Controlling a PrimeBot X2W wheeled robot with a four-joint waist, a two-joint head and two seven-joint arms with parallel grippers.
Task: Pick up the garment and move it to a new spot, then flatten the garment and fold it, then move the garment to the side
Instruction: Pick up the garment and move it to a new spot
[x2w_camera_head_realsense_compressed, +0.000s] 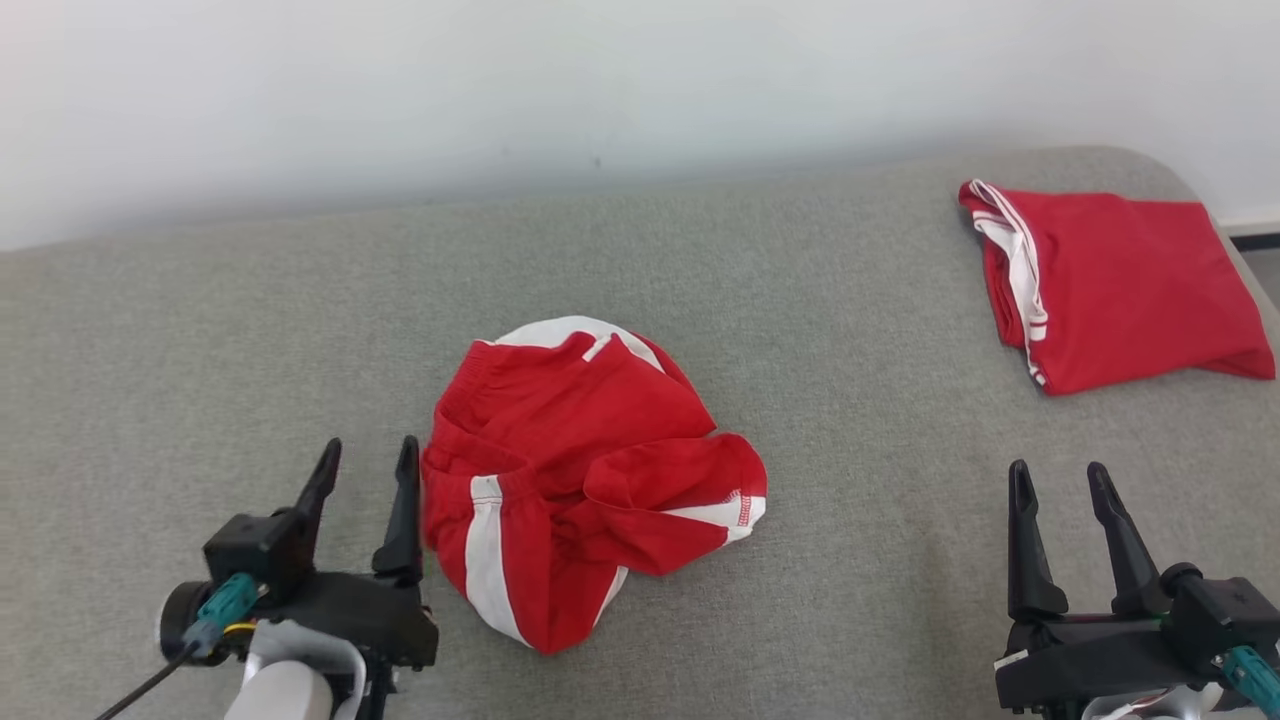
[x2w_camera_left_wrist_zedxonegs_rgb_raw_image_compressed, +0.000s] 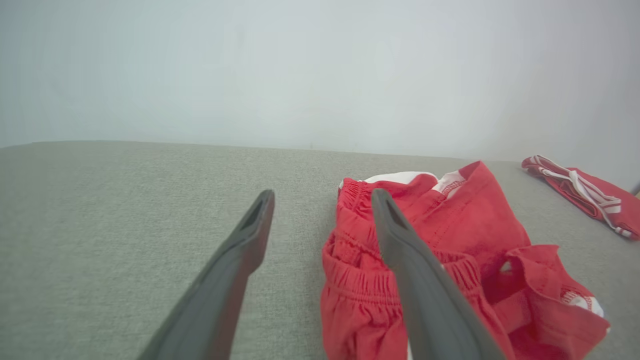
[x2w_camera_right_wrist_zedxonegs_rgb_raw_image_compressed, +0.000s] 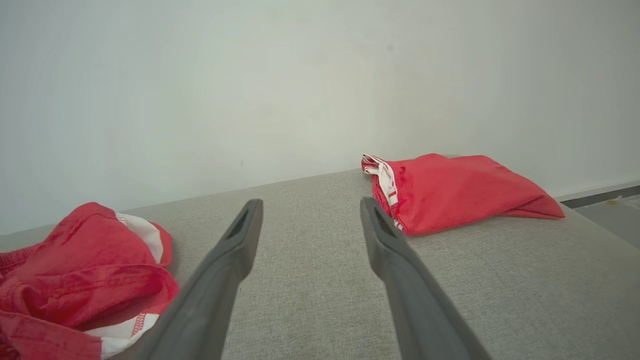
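Looking down from my head, I find my left claw (x2w_camera_head_realsense_compressed: 369, 447) at the lower left of the frame. Its two dark fingers are spread wide with nothing between them, and the inner finger stands just beside the left edge of the garment (x2w_camera_head_realsense_compressed: 580, 480). That garment lies crumpled in the lower middle, a soft red heap with white side stripes, a gathered elastic waistband and a white-stitched hem. Bare grey surface (x2w_camera_head_realsense_compressed: 200, 330) runs open to its left, above it and to its right. My right claw (x2w_camera_head_realsense_compressed: 1058, 470) sits at the lower right, likewise spread and empty, well apart from the heap. At the upper right a folded red piece (x2w_camera_head_realsense_compressed: 1120, 285) rests near the rounded corner of the surface, with white trim along its left edge. A plain pale wall (x2w_camera_head_realsense_compressed: 500, 80) closes the top of the frame.

From my left wrist, grey woven cloth shows between my fingers. The right-hand finger crosses in front of the ruched waistband, and I cannot tell whether it touches. The heap takes the lower right, and the folded piece lies small at the right edge.

From my right wrist, my fingers frame bare grey weave. The heap sits at the lower left and the folded piece at the upper right, near the surface's far edge. A strip of floor (x2w_camera_right_wrist_zedxonegs_rgb_raw_image_compressed: 612, 220) shows beyond it at the right.
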